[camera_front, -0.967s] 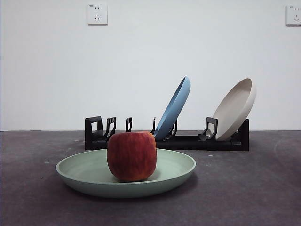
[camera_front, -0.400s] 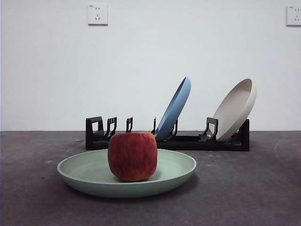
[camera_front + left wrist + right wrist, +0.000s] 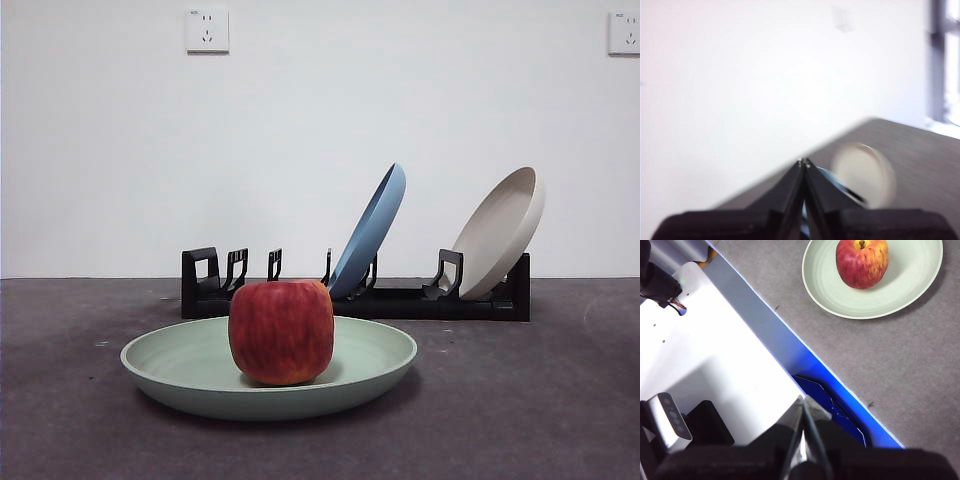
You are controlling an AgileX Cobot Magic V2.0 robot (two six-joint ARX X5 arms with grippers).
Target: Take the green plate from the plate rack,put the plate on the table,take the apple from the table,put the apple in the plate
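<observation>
**Operator:** Report the task items, nearest first; include handling notes.

**Technician:** Nearest in the front view is the green plate [image 3: 370, 362], lying flat on the table [image 3: 540, 420]; the apple [image 3: 281, 332] sits inside it, slightly toward 3 o'clock of the plate centre, touching the plate floor. The right wrist view confirms this: the apple [image 3: 862, 262] is upright, stem up, within the rim of the green plate [image 3: 905, 287]. Judged from this layout, both placements look complete.

**Operator:** How would each item handle if it needed repositioning?

**Technician:** The apple appears firm, smooth-skinned and moderately heavy; it is likely to roll or slip under a narrow pinch; grip it across its widest girth, from 9 to 3 o'clock. The plate looks rigid, light and matte; it is shallow, so the only practical hold is the raised rim; any lift now would risk tipping the apple.

**Operator:** What lies beyond?

**Technician:** Behind the plate, toward 12 o'clock, stands the plate rack [image 3: 400, 300]; a blue plate [image 3: 372, 228] leans in a middle slot; a beige plate [image 3: 500, 232] leans at the 3 o'clock end; the slots at the 9 o'clock end hold nothing.

**Operator:** Gripper status?

**Technician:** The left gripper [image 3: 803, 162] has its jaws pressed together at the tips and holds nothing; it is raised, well apart from the work. The right gripper [image 3: 802, 401] is likewise closed tip to tip and empty; it hangs over the table's near edge, well apart from the plate; neither touches any item.
</observation>
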